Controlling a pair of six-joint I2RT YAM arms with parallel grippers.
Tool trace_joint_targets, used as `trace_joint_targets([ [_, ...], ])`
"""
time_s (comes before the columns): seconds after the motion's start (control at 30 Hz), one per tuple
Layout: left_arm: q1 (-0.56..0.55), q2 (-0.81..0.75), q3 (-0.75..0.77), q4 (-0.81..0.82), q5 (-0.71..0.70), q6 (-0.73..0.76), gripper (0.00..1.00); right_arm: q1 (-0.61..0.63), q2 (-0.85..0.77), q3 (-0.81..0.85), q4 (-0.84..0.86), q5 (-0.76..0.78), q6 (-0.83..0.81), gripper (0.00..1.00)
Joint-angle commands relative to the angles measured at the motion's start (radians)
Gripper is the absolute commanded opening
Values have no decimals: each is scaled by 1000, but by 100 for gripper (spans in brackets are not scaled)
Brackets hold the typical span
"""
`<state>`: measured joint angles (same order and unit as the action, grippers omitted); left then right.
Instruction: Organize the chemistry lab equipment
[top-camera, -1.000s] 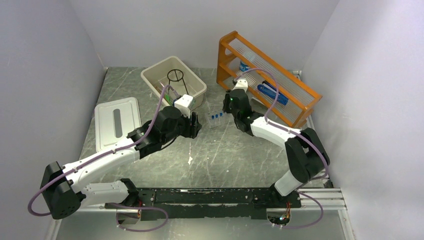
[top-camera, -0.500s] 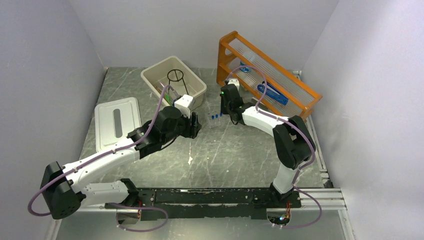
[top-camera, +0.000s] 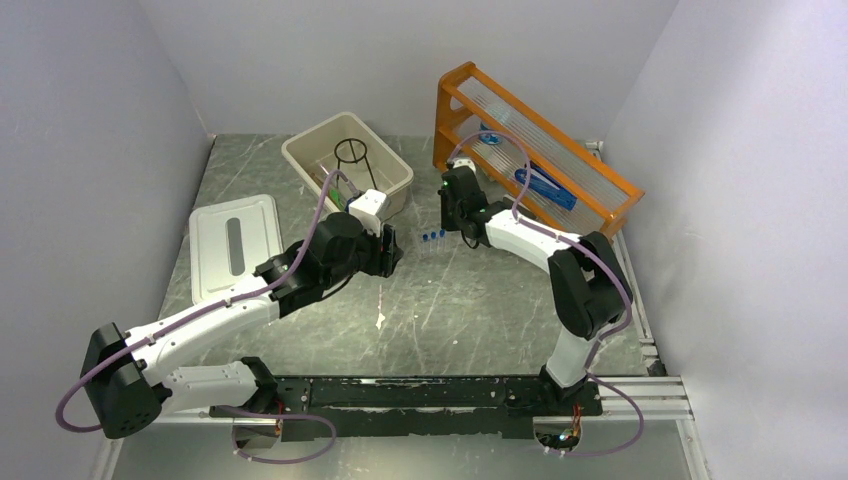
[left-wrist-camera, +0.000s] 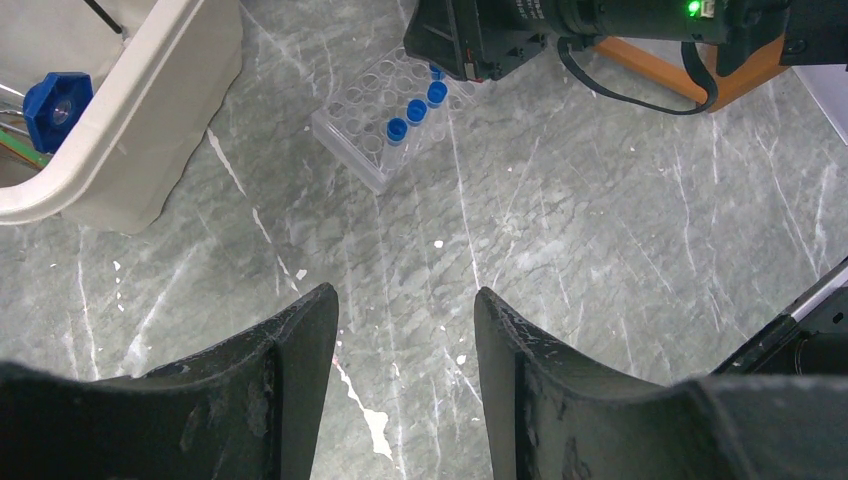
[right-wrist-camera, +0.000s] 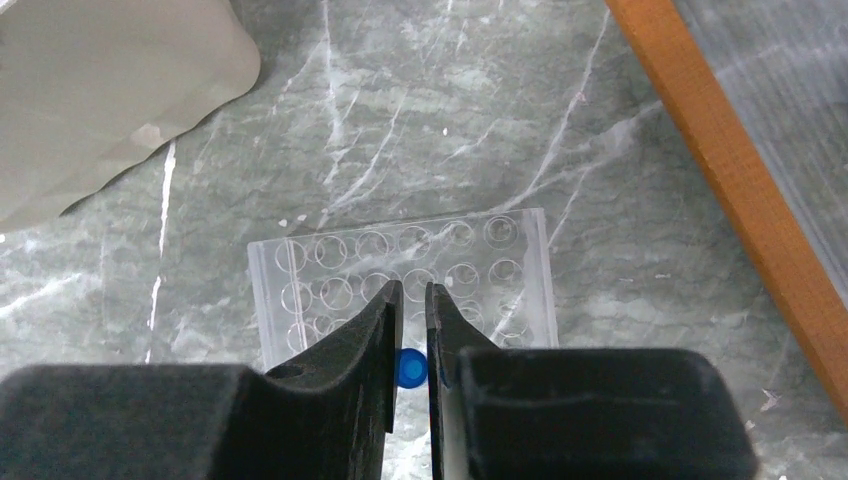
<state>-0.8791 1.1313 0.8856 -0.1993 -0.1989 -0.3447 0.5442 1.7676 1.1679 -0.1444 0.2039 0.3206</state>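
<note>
A clear tube rack (top-camera: 432, 240) stands on the marble table between both arms, with blue-capped test tubes (left-wrist-camera: 417, 110) upright in one row. My right gripper (right-wrist-camera: 411, 300) points down over the rack (right-wrist-camera: 400, 262). Its fingers are shut on the blue cap of a test tube (right-wrist-camera: 411, 368). In the top view the right gripper (top-camera: 450, 213) sits at the rack's right end. My left gripper (left-wrist-camera: 405, 295) hovers open over bare table, short of the rack (left-wrist-camera: 372, 125), with nothing between its fingers. From above, the left gripper (top-camera: 388, 250) is just left of the rack.
A beige bin (top-camera: 385, 165) at the back holds a black wire ring stand (top-camera: 352, 152) and a blue piece (left-wrist-camera: 55, 105). A white lid (top-camera: 233, 245) lies to the left. The orange shelf rack (top-camera: 600, 195) stands at the back right, close behind my right arm.
My right arm came down over the tube rack, and its jaws closed in on a blue cap. The left arm stayed still.
</note>
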Motion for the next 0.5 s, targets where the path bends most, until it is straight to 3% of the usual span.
trace_joint_targets([
  [0.0,-3,-6,10,0,-11,-1,57,-7,-31,12,-68,-34,-10,17],
  [0.47,-2,-8,3,1,-12,-4,57,-9,-88,14,-142,-88,-17,17],
])
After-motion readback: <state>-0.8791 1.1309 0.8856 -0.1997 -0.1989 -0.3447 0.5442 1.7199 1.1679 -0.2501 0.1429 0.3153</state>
